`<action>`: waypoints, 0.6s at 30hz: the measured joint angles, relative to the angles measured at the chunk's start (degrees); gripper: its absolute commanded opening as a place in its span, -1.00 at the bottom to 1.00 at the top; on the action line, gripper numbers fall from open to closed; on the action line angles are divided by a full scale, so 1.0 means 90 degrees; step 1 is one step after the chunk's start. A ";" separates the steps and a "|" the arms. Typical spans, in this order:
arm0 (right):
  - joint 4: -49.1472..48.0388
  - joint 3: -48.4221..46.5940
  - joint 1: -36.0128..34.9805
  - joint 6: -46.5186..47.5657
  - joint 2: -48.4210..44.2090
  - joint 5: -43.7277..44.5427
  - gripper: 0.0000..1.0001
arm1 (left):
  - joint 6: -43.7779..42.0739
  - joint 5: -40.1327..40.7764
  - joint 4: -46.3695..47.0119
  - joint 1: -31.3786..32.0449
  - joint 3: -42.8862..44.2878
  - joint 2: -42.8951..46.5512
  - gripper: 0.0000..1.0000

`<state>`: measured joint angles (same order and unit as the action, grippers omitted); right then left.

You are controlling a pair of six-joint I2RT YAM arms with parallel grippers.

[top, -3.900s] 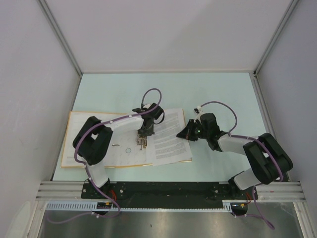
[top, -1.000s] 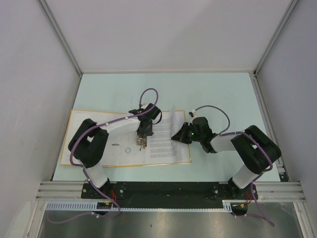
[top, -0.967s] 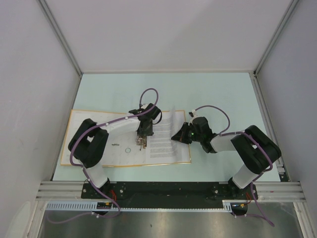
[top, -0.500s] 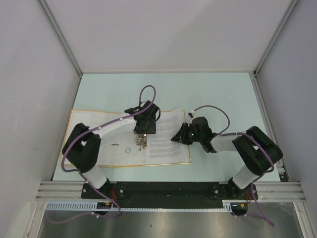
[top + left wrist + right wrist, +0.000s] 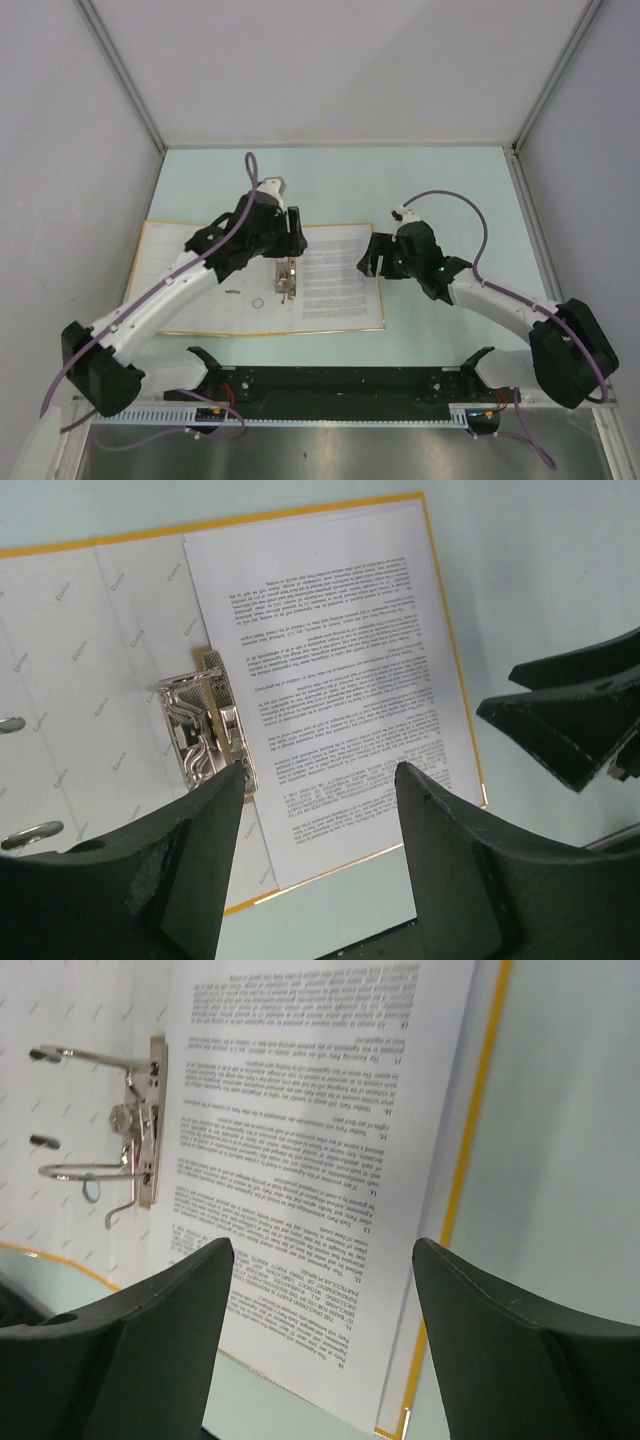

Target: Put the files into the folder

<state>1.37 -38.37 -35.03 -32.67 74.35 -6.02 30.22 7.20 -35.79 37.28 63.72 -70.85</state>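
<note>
Top view
Left gripper (image 5: 288,232): hanging over the folder's far edge, beyond the ring clip (image 5: 287,280); half a second ago it was sitting right above the clip, and the arm is now raised much higher.
Right gripper (image 5: 372,256): hovering at the files' right edge, over the table (image 5: 450,190); a second ago it was reaching further in over the sheets.
Files (image 5: 335,275): lying flat and square on the folder's right half, between the two grippers; almost four seconds ago they were sitting skewed, overhanging the cover.
Folder (image 5: 165,300): lying open on the table, in the same spot as before.

Left wrist view
Fingers (image 5: 190,860): standing wide apart, gripping nothing.
Clip (image 5: 205,730): showing just beyond the left finger.
Files (image 5: 340,650): spreading out beyond and between the fingers, their left edge against the clip.
Folder (image 5: 80,630): running off left of the fingers.
Right gripper (image 5: 580,715): pointing in from the right, clear of the files.

Right wrist view
Fingers (image 5: 150,1350): spread wide, carrying nothing.
Files (image 5: 300,1110): lying ahead, between the fingers.
Clip (image 5: 140,1130): sitting beyond the left finger.
Folder rim (image 5: 470,1160): showing beyond the right finger.
</note>
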 measured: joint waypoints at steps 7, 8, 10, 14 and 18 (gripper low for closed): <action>0.0525 -0.0923 -0.0809 0.0136 0.0296 0.1059 0.01 | -0.0083 -0.0034 -0.0221 -0.0289 -0.0631 0.1469 0.36; 0.0532 -0.1149 -0.0950 0.0129 0.0532 0.1144 -0.06 | -0.0083 -0.0024 -0.0231 -0.0330 -0.0753 0.1639 0.36; 0.0493 -0.1722 -0.1231 0.0107 0.1171 0.1280 -0.23 | -0.0080 -0.0010 -0.0267 -0.0403 -0.1008 0.1926 0.37; 0.0272 -0.2579 -0.1634 0.0053 0.2229 0.1377 -0.54 | -0.0083 -0.0053 -0.0270 -0.0551 -0.1467 0.2127 0.37; 0.0134 -0.3072 -0.1899 -0.0027 0.2975 0.1319 -0.79 | -0.0102 -0.0255 -0.0231 -0.0593 -0.1853 0.2091 0.31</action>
<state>2.57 -66.02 -52.12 -32.91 101.12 5.85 29.30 4.91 -37.87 31.94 47.05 -52.03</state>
